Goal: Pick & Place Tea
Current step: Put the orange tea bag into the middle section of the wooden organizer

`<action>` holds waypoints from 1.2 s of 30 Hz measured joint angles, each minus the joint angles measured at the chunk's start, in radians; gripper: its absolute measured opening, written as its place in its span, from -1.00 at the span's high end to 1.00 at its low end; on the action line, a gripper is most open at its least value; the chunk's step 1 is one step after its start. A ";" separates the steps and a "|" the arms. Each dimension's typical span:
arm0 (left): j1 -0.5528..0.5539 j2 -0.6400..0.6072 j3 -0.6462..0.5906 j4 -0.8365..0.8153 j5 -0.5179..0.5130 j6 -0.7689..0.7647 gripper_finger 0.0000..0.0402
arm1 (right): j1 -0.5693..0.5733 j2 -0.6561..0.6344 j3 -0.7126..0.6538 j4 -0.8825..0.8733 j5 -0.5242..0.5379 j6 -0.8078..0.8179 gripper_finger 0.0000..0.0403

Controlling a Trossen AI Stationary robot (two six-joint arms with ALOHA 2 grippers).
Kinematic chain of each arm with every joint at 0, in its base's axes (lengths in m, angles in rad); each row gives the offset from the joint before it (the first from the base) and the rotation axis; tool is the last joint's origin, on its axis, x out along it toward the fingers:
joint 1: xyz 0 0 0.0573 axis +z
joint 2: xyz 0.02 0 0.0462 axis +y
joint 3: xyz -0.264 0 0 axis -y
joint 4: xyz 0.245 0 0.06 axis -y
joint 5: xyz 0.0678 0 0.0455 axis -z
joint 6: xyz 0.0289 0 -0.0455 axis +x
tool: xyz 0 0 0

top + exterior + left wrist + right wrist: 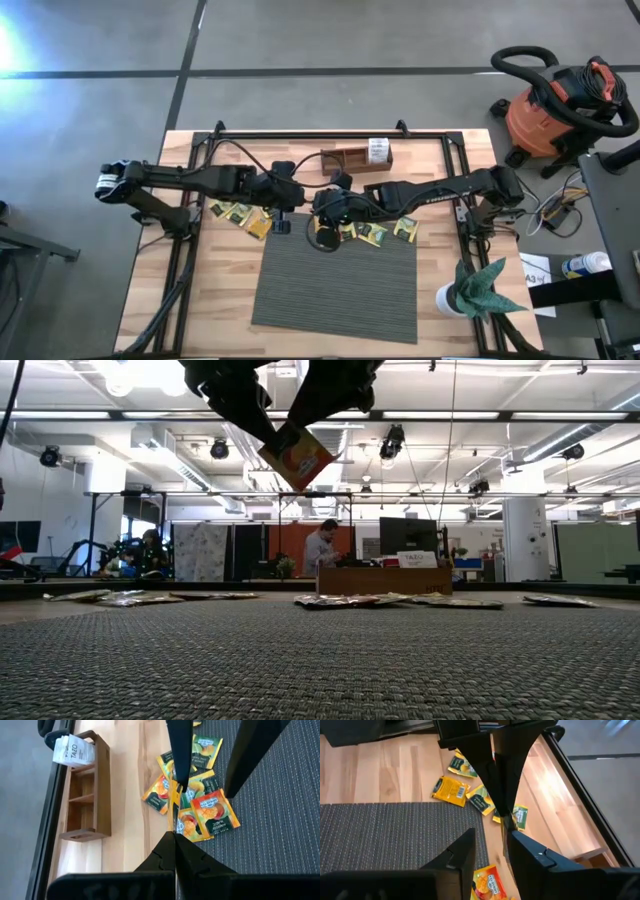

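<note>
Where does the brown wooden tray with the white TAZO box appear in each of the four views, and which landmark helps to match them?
High view: the wooden tray lies at the table's far edge, near the centre.
Low view: the tray is centre, at the far end.
Left wrist view: the tray is at the left side.
Right wrist view: perhaps one edge at lower right; uncertain.
Shared landmark: the grey ribbed mat.

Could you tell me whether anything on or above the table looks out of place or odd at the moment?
One orange tea sachet hangs tilted in the air, pinched by the left gripper only; the right gripper is part open and holds nothing. Other sachets lie scattered on the wood. The wooden tray holds only one white packet.
</note>
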 joint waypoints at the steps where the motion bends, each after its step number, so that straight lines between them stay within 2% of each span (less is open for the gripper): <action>1: 0.000 0.000 0.000 0.000 0.000 0.000 1.00 | 0.000 0.000 0.000 0.000 0.000 0.000 0.44; 15: 0.000 0.000 -0.001 -0.025 0.045 -0.055 1.00 | 0.000 0.000 0.000 -0.001 0.000 0.000 0.39; 36: -0.001 -0.014 -0.001 -0.066 0.037 -0.154 1.00 | 0.000 -0.002 -0.001 -0.001 -0.001 -0.001 0.37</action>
